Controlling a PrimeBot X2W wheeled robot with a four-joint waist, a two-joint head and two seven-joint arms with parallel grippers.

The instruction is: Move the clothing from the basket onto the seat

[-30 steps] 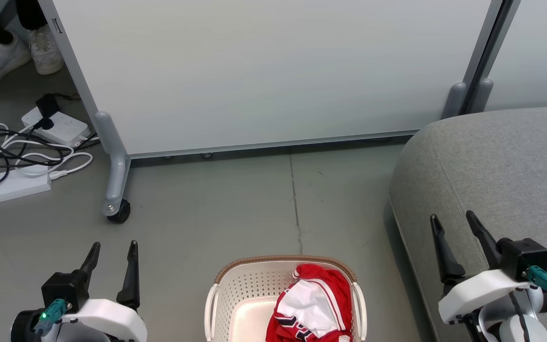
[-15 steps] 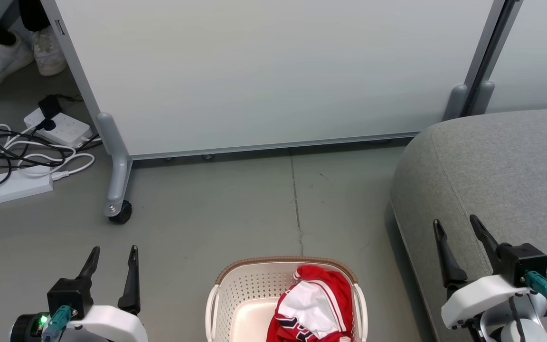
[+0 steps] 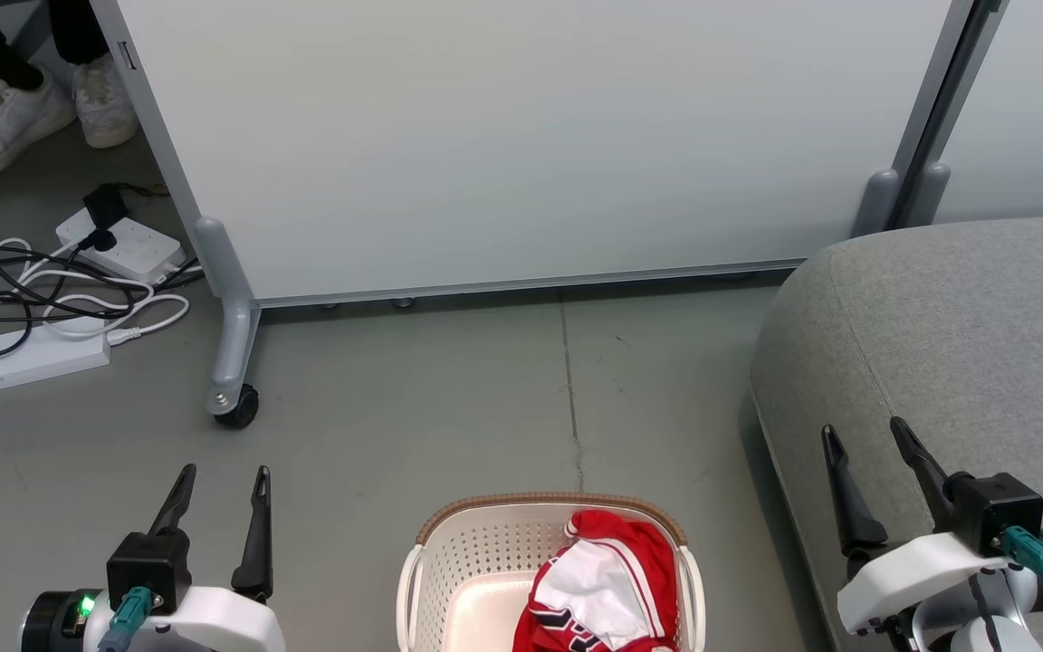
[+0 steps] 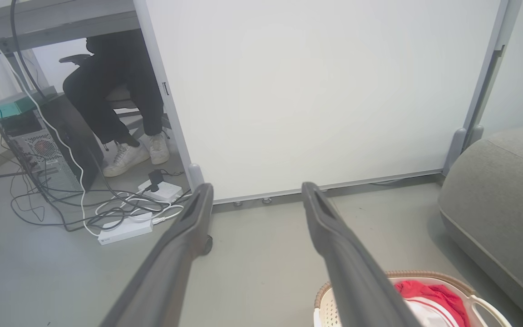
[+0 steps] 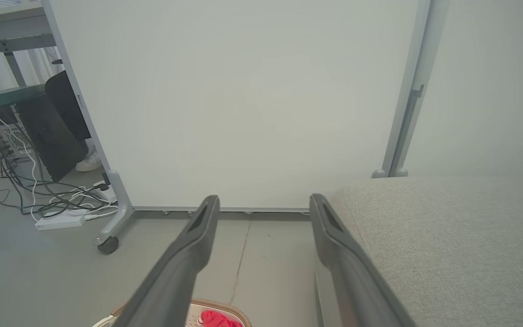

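Red clothing (image 3: pixel 607 589) with white panels lies heaped in the cream basket (image 3: pixel 485 503) on the floor (image 3: pixel 449 407), between the two pairs of fingers and nearer the robot than their tips. The grey seat (image 3: pixel 956 326) spreads under and beyond the right gripper (image 3: pixel 863 426). A likely risk: the soft fabric could snag on the basket's perforated wall or slip from a shallow pinch, dragging the light basket or dropping cloth short of the seat. The left gripper (image 3: pixel 224 470) hangs over the floor left of the basket. Both pairs of fingers stand wide apart, holding and touching nothing.
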